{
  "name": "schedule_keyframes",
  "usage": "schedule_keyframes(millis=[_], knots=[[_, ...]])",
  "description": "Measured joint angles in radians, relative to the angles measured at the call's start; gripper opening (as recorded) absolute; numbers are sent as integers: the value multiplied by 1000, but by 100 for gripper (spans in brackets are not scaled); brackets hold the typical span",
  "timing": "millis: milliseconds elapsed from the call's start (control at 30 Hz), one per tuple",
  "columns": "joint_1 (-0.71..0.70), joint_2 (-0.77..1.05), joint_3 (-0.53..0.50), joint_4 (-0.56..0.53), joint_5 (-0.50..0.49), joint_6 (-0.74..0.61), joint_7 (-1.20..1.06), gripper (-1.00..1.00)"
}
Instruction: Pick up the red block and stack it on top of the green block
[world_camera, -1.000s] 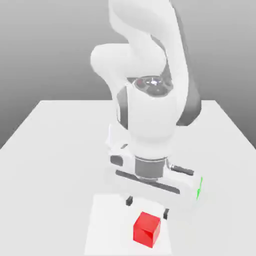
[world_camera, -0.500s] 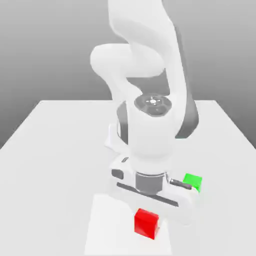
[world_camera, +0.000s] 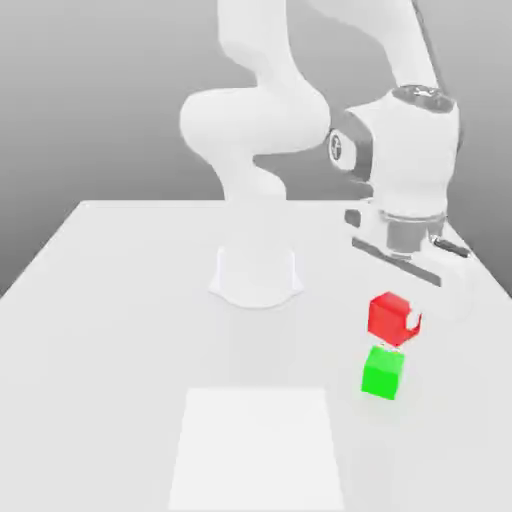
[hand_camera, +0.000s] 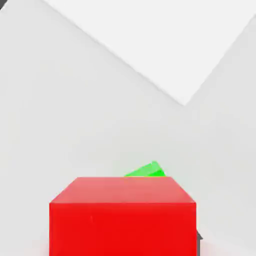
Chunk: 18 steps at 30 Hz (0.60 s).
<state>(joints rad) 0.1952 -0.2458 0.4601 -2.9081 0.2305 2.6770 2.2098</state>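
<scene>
The big white robot arm (world_camera: 255, 120) reaches out toward the exterior view's right over a pale table (world_camera: 130, 330), where a brighter white square (world_camera: 257, 445) lies. Beneath the arm's end, the gripper (world_camera: 413, 318) is clamped on the red block (world_camera: 390, 318), carrying it in the air. The green block (world_camera: 382, 373) rests on the table, just below the red one, which partly covers it in the hand view.
</scene>
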Motion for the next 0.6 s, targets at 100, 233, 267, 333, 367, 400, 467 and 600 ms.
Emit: schedule_keyframes(millis=[100, 233, 267, 333, 367, 400, 467, 600], knots=[[-20, 23, 18, -5, -34, 28, 37, -100], [-52, 65, 36, -6, -89, 66, 76, -100], [-60, 75, 40, -6, -103, 75, 85, -100], [-75, 97, 48, -5, -130, 93, 104, -100], [-82, 107, 51, -5, -145, 103, 113, -100], [-90, 118, 54, -5, -159, 111, 123, -100], [-102, 139, 58, -4, -188, 129, 143, -100], [-128, 181, 69, -3, -241, 163, 179, -100]])
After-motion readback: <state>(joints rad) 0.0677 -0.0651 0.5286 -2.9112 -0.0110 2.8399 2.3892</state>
